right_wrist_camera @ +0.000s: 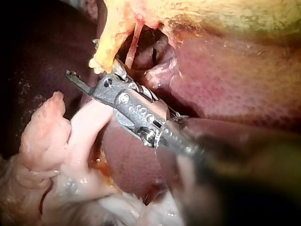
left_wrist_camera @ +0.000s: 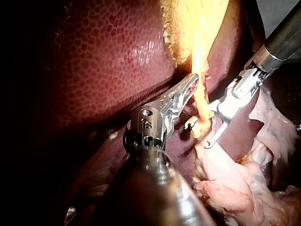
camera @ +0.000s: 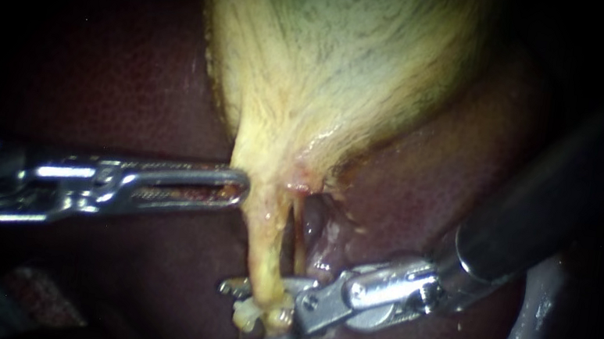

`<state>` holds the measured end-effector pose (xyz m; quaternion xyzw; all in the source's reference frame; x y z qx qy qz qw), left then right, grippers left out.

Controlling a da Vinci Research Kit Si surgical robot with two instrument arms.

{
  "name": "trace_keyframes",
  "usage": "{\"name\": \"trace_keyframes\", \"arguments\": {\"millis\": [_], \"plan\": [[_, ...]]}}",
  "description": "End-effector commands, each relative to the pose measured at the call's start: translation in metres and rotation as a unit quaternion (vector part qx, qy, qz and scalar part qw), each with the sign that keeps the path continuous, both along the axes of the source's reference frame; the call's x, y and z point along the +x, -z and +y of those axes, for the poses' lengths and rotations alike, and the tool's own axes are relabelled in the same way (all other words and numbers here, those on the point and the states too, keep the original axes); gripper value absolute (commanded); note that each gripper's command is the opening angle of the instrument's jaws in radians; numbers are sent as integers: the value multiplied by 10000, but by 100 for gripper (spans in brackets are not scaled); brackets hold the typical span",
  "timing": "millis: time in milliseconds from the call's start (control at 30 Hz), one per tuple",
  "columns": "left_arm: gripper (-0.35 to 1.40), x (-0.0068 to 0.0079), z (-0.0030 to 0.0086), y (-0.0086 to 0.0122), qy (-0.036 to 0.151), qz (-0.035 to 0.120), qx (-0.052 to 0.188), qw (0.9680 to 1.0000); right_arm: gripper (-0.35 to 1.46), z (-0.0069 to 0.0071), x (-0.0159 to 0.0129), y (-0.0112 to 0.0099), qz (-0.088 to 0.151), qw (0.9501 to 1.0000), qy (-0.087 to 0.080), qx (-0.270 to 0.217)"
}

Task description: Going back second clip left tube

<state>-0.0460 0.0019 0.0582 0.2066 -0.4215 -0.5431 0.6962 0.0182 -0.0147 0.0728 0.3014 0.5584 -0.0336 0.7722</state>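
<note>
Nearest the endoscope's camera, a fold of pale tissue (left_wrist_camera: 225, 179) lies under the right instrument (camera: 227, 321), whose shaft comes in from the upper right. Its jaws stand open with a clear gap, one on either side of the low end of the left tube (camera: 263, 247). The nearer jaw is apart from the tube and nothing is clamped. That fits an instrument placed to leave the tube rather than to squeeze it. Whether a clip sits there cannot be told among the bright metal and the yellow lumps.

The left tube is the thick yellow strand that drops from the neck of the gallbladder (camera: 334, 56). The thinner right tube (camera: 298, 236) runs just beside it. Higher up, the left instrument (camera: 243, 187) lies level, its jaws together and its tip against the tube's side, likely to steady the strand and keep it in view.

Behind all this the dark liver (camera: 131, 90) fills the field. The right tube, so near, leaves little room for the open jaws to back out.
</note>
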Motion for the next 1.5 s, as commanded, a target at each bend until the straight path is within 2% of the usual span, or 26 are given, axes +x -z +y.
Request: {"name": "trace_keyframes", "arguments": {"millis": [33, 233, 433, 500, 833, 933, 1200, 1300, 1500], "plan": [[-35, -1, 0, 0, 0, -2, 0, 10000, 60, 1, 2, -3, -9, 10000, -12, 1], [-35, 0, 0, 0, -1, -2, -1, 10000, 60, 12, -2, -11, 0, 10000, -18, -13], [-35, 0, 0, 0, -2, -3, -1, 10000, 58, 31, -19, -7, -66, 9998, -203, -25], [-35, 0, 0, 0, -3, -3, -1, 10000, 58, 35, -24, -5, -71, 9997, -219, -16], [-35, 1, 0, 0, -4, -4, -1, 10000, 58, 37, -47, 0, -100, 9995, -289, -13], [-35, 2, 0, 0, -5, -5, -1, 10000, 58, 40, -56, 4, -124, 9993, -356, -24], [-35, 2, -1, 0, -5, -4, -2, 10000, 60, 61, -92, 23, -258, 9978, -617, 39], [-35, 2, -1, 0, -5, -4, -3, 10000, 60, 67, -103, 28, -291, 9973, -673, 64], [-35, 2, -1, -1, -5, -3, -4, 10000, 60, 87, -130, 50, -313, 9966, -763, 26]]}}
